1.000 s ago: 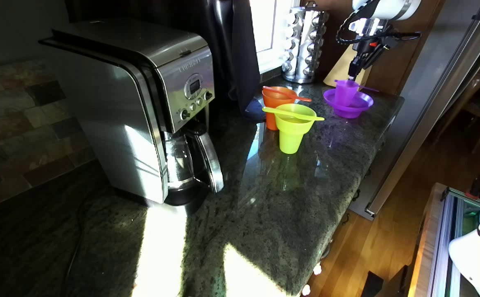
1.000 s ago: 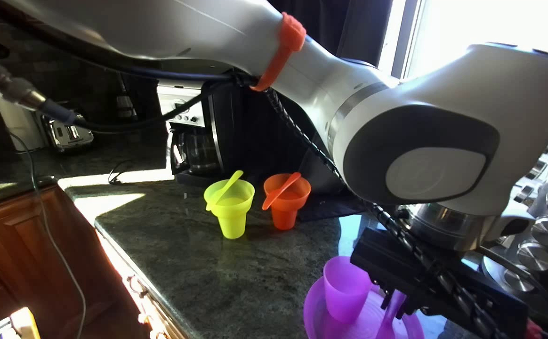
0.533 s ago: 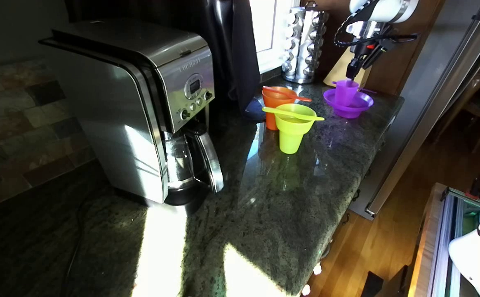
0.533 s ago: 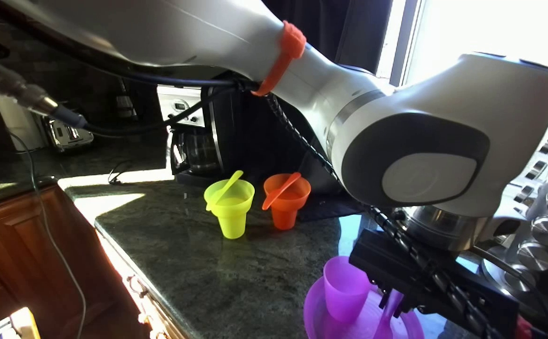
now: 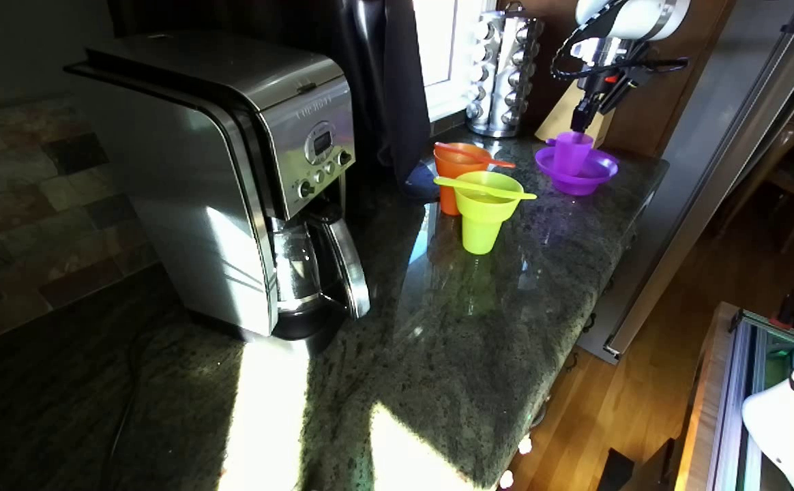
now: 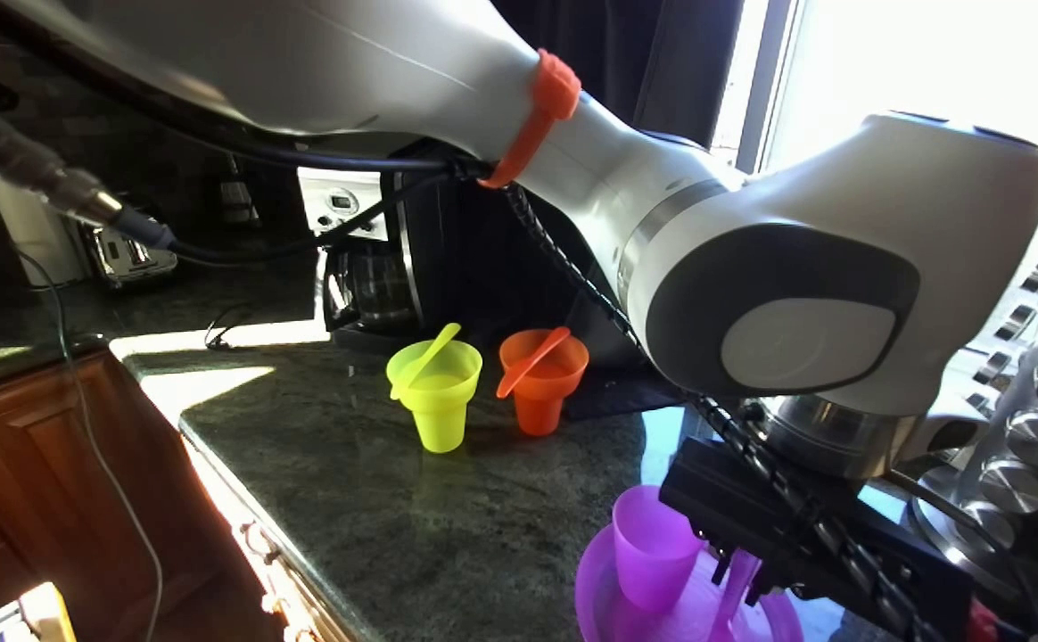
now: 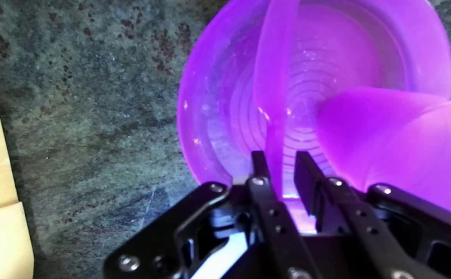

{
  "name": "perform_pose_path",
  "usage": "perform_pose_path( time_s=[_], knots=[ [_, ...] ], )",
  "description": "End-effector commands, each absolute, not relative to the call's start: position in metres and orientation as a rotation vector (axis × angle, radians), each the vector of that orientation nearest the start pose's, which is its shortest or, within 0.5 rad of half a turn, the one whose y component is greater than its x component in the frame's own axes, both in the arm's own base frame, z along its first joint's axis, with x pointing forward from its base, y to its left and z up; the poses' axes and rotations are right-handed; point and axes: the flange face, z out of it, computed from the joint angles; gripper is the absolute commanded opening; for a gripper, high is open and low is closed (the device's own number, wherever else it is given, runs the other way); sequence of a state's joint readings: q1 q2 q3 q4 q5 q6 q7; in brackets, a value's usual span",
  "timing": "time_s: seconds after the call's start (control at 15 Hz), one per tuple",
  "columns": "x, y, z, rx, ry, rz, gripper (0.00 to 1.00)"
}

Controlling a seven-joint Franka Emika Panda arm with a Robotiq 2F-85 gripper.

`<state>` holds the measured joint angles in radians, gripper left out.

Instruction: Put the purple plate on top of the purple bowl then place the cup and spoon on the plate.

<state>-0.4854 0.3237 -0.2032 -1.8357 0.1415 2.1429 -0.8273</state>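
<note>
Placing the spoon [image 7: 274, 85] is looking like the step in hand, and it's looking like the last item on the list! The purple plate [image 7: 194, 116] is sitting over what is appearing to be the purple bowl [image 5: 572, 188], only a sliver of it showing beneath the rim in an exterior view, and the cup [image 6: 657, 548] is already standing mouth-up on the plate. Over them the gripper [image 7: 280, 155] is hovering, its jaws standing a narrow gap apart, the spoon passing between them, close along one jaw, with the plate showing through on the other side. It isn't looking clamped, though whether that nearer jaw is touching the spoon, we're not able to tell; nor are we seeing whether the spoon is resting fully on the plate. So what's the next move calling for? By my reckoning, a touch more spreading, then a straight lift away, giving room to that cup just beside, because any snagging could be dragging the spoon askew or tipping the cup.
</note>
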Motion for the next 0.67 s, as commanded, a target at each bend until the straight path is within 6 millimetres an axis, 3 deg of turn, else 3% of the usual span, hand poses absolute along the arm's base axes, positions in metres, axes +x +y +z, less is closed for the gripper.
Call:
perform_pose_path(
  time_s=[0.0, 0.4, 0.6],
  knots=[
    [0.493, -0.396, 0.357, -3.12, -0.091, -0.071, 0.57],
    [0.489, -0.411, 0.368, -3.171, -0.044, -0.14, 1.0],
    [0.487, -0.416, 0.375, -3.188, -0.025, -0.181, 1.0]
  ],
)
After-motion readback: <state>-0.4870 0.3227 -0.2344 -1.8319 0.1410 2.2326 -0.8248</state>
